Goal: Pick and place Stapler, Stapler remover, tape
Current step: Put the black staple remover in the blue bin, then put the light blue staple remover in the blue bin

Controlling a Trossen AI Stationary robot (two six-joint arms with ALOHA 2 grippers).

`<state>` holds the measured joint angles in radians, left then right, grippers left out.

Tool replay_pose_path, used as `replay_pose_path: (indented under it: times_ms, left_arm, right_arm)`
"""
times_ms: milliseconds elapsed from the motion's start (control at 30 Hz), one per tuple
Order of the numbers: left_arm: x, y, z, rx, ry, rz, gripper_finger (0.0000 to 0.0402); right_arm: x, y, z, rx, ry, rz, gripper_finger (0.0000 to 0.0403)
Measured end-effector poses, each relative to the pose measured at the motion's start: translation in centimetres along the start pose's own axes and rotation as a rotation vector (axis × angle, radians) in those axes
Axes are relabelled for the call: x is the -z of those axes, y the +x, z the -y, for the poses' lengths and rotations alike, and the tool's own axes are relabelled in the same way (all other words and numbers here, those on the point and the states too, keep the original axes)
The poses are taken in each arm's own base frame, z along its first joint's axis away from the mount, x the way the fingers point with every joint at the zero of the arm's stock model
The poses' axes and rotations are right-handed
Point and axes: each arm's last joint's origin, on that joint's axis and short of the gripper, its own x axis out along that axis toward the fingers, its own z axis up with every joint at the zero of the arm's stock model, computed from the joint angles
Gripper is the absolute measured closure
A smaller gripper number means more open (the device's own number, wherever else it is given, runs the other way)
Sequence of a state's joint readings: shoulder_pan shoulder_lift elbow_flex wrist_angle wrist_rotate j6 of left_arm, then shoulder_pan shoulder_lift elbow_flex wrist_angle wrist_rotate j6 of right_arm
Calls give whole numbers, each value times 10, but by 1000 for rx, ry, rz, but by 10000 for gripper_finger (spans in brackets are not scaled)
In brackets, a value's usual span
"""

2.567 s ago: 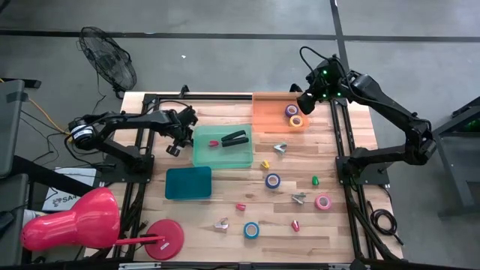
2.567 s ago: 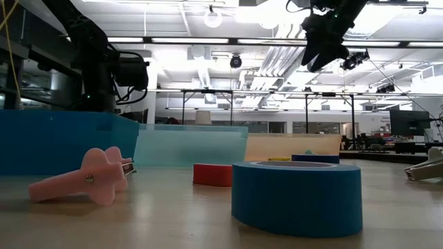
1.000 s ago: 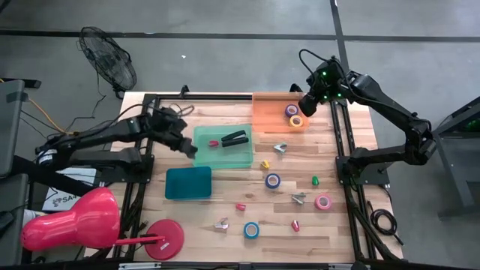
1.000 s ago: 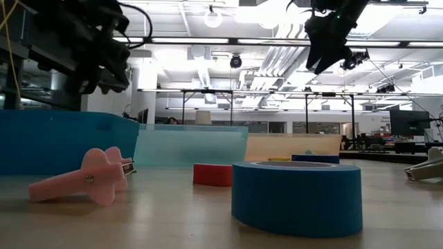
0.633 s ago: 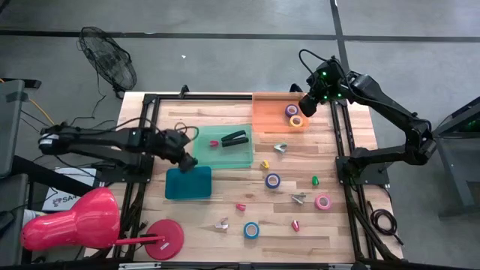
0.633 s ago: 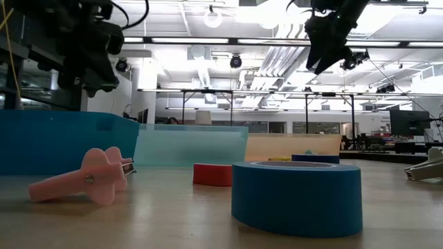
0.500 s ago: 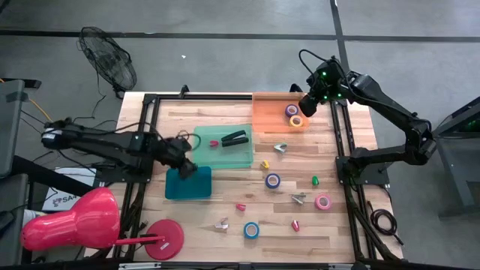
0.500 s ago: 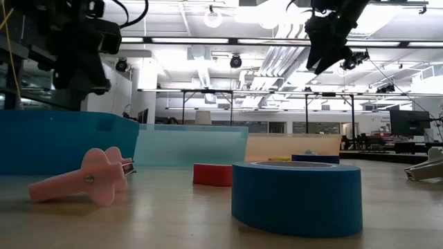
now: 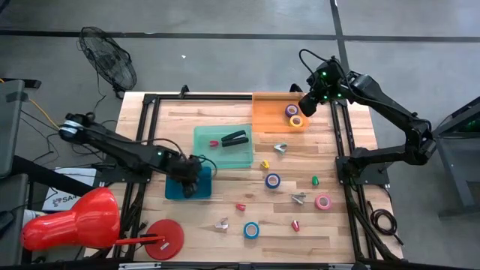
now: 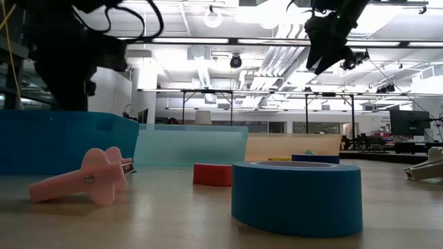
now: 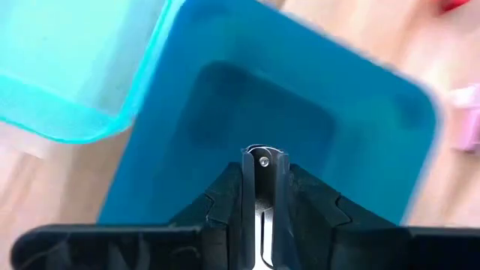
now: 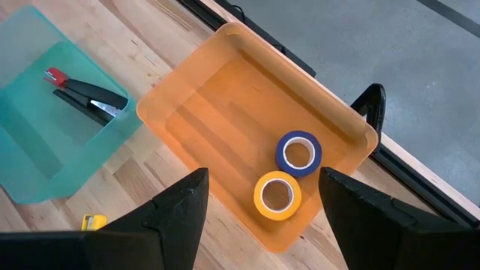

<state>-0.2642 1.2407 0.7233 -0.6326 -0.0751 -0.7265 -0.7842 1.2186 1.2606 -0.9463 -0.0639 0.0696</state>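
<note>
While the left gripper [image 9: 196, 180] hangs over the dark teal tray [image 9: 180, 185], its fingers [image 11: 262, 196] closed on a metal staple remover, the right gripper [image 9: 306, 103] hovers at the edge of the orange tray [image 9: 270, 116], fingers spread wide, empty.

Where things lie:
- Stapler [image 9: 235, 138] – in the light green tray [image 9: 223, 154].
- Two tape rolls, blue [image 12: 298, 153] and yellow [image 12: 277, 193], in the orange tray; three more loose on the table [image 9: 225, 206], e.g. a pink one [image 9: 323, 201] near the right edge.
- Staple removers – a pink one [image 9: 222, 223] and metal ones [image 9: 298, 198] scattered on the wood, none in the dark teal tray.

Risks, as I judge them:
- Left gripper sits low over an empty tray; if it drops further with its fingers together, it may press or shove the tray.
- Removers are small and flat – easy to pinch off-centre and flick away.
- Loose rolls could roll or slide if nudged by one finger, possibly toward the table edge.
- Small coloured bits near the rolls may be grabbed by mistake.
</note>
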Motion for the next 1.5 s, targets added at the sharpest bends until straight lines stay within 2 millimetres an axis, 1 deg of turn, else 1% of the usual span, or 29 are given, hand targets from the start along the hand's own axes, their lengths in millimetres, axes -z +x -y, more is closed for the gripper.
replay_pose_path:
  times_ms: [67, 200, 333, 400, 600, 700, 767, 867, 967, 1100, 1233, 1300, 1367, 1500]
  left_arm:
    - [-1, 4, 1, -46, 56, -40, 325]
    - [-3, 12, 4, -47, 195, -85, 325]
    - [-3, 16, 4, -51, 275, -113, 322]
    - [-3, 18, 5, -51, 284, -118, 296]
    - [-3, 18, 4, -66, 303, -113, 190]
    - [-3, 18, 4, -58, 310, -117, 156]
    - [-3, 15, 5, -55, 310, -133, 141]
    - [-9, 4, 8, -79, 304, -163, 132]
    - [-17, -13, 12, -144, 285, -163, 130]
    - [-34, -38, 20, -235, 250, -73, 129]
    - [-47, -59, 24, -348, 252, 28, 129]
    - [-50, -69, 23, -410, 227, 70, 129]
    - [-51, -78, 20, -446, 184, 108, 129]
    - [-47, -99, 9, -423, 86, 182, 129]
  right_arm:
    - [0, 0, 0, 0, 1, 0, 158]
    - [0, 0, 0, -3, -2, 0, 158]
    - [0, 0, 0, -6, -5, 0, 158]
    - [0, 0, 0, -7, -10, 0, 158]
    - [0, 0, 0, -7, -27, 0, 158]
    - [0, 0, 0, -13, -33, -1, 158]
    - [0, 0, 0, -14, -38, -1, 158]
    - [0, 0, 0, -15, -45, -1, 158]
    - [0, 0, 0, -16, -45, -1, 158]
    - [0, 0, -2, -53, -50, -3, 158]
    - [1, 0, -7, -196, -108, -11, 158]
    - [2, -1, -12, -250, -140, -13, 158]
    - [3, 0, -18, -262, -157, -17, 158]
    - [5, -1, -34, -284, -192, -31, 158]
